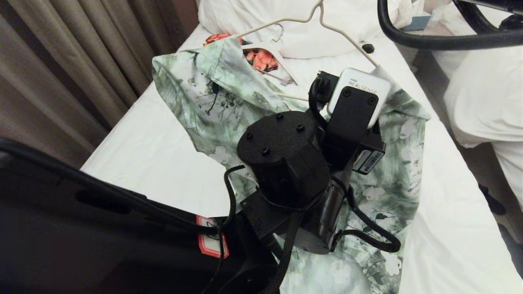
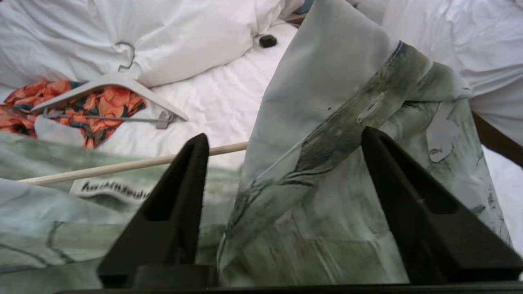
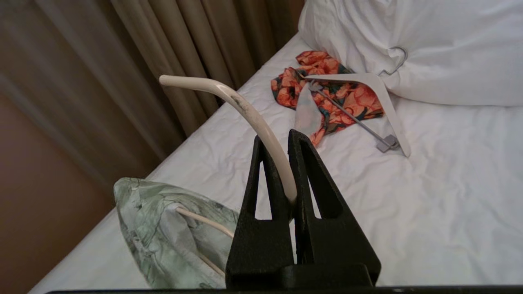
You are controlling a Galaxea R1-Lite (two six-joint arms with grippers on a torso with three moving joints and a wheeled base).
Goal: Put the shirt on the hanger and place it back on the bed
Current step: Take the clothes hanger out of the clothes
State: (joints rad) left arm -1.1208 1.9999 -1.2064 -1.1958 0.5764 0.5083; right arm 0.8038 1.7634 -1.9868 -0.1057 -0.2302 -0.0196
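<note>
The right gripper (image 3: 291, 163) clamps the thin, curved cream hanger (image 3: 249, 114), while the left gripper (image 2: 286, 143) gapes released over the soft, crumpled shirt (image 2: 327, 183).

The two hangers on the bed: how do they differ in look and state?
The cream wire hanger is thin; the white hanger is thick and flat, with a metal hook. The wire hanger is lifted, its hook clamped in the right gripper, both ends inside the green shirt; the white hanger lies free on the orange garment. Both are pale.
</note>
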